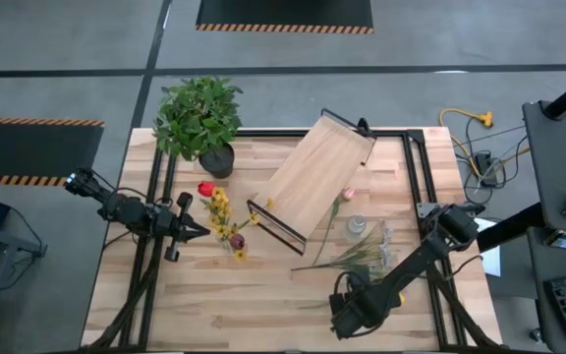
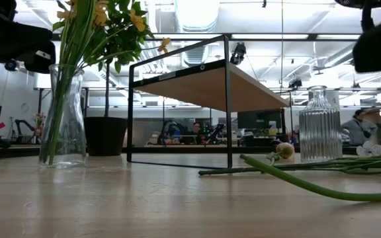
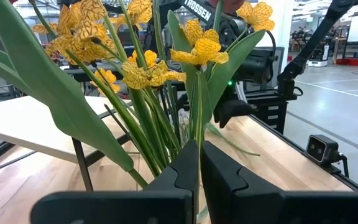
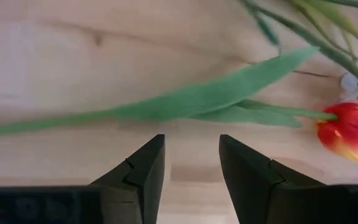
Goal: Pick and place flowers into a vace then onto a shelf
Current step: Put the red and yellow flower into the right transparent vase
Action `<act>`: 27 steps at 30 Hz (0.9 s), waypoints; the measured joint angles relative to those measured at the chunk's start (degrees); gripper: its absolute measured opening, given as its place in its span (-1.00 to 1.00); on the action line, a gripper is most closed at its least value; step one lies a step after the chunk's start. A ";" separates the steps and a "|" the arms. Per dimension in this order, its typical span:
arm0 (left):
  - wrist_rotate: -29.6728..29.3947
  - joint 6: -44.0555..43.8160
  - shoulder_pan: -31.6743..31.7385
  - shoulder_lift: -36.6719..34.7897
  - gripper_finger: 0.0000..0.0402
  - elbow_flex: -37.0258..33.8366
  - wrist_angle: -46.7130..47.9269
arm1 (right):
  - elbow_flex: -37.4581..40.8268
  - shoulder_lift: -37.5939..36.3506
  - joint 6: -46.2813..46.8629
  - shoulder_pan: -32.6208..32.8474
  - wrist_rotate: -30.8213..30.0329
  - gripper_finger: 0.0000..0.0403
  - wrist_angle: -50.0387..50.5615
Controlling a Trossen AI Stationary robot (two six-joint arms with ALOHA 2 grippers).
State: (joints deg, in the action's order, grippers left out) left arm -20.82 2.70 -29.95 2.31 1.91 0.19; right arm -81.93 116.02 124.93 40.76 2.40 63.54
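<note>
A clear glass vase (image 2: 61,125) stands left of the shelf and holds yellow, red and maroon flowers (image 1: 222,211). My left gripper (image 1: 200,228) sits level at the bunch, above the vase's rim, shut on a stem. The pale wood shelf (image 1: 314,177) stands on its black frame mid-table. Loose flowers (image 1: 357,258) lie flat on the table to its right, beside an empty ribbed glass vase (image 2: 319,125). My right gripper (image 1: 345,313) hangs open above the table near the near edge, pointing down. A long green leaf (image 4: 185,99) and a red-orange blossom (image 4: 350,132) lie just past its fingers. My left gripper pinches one thin green stem (image 3: 198,134) of the yellow flowers between its two fingers (image 3: 182,177), coming level from the table's left. The stem stands upright among the others in the vase, its blossom (image 3: 199,53) above the fingers. The fingers lie across the stem.
A bushy green plant in a dark pot (image 1: 202,120) stands at the far-left corner, behind the vase. A pink flower (image 1: 346,196) lies by the shelf's right side. Bare wood stretches along the near edge (image 1: 234,305). People and desks show in the room beyond.
</note>
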 joint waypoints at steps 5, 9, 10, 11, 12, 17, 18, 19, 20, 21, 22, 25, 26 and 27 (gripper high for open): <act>0.00 0.00 -0.01 0.02 -1.00 0.00 0.00 | 0.02 0.13 3.58 -0.34 -4.58 -0.29 0.58; 0.00 0.00 0.00 0.02 -1.00 0.00 0.00 | 0.02 -0.81 6.31 -0.45 -5.85 -0.30 0.58; 0.00 0.00 -0.02 0.02 -1.00 0.00 0.00 | 0.02 -0.84 6.87 -0.45 -5.84 -0.30 0.59; 0.00 0.00 0.00 0.02 -1.00 0.00 0.00 | 0.02 -0.84 7.48 -0.45 -5.85 -0.31 0.65; 0.01 0.00 0.00 0.02 -1.00 0.00 0.00 | 0.04 -0.82 8.04 -0.44 -5.83 -0.32 0.65; 0.02 0.00 0.00 0.02 -1.00 0.00 0.00 | 0.04 -0.78 10.99 -0.46 -7.09 -0.35 0.76; 0.02 0.00 0.00 0.02 -1.00 0.00 0.00 | 0.04 -0.78 11.11 -0.53 -7.39 -0.36 0.82; 0.02 0.00 -0.02 0.02 -1.00 0.00 0.00 | 0.04 -0.78 11.18 -0.65 -7.88 -0.36 0.88; 0.02 0.00 0.00 0.02 -1.00 0.00 0.00 | 0.04 -0.78 11.18 -0.76 -8.42 -0.37 0.89; 0.02 0.00 -0.02 0.02 -1.00 0.00 0.00 | 0.04 -0.78 11.18 -0.96 -8.63 -0.37 0.89; 0.02 0.00 0.00 0.02 -1.00 0.00 0.00 | 0.04 -0.78 11.18 -1.16 -8.62 -0.37 0.91; 0.02 0.00 -0.01 0.02 -1.00 0.00 0.00 | 0.04 -0.78 11.18 -1.61 -8.62 -0.37 0.81; 0.02 0.00 0.00 0.02 -1.00 0.00 0.00 | 0.04 -0.78 11.18 -1.70 -8.60 -0.37 0.80; 0.02 0.00 -0.01 0.02 -1.00 0.00 0.00 | 0.04 -0.78 11.18 -1.74 -8.62 -0.37 0.80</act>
State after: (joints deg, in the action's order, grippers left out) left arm -20.80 2.70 -29.96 2.33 1.91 0.19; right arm -81.89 115.24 136.11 39.02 -6.22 64.33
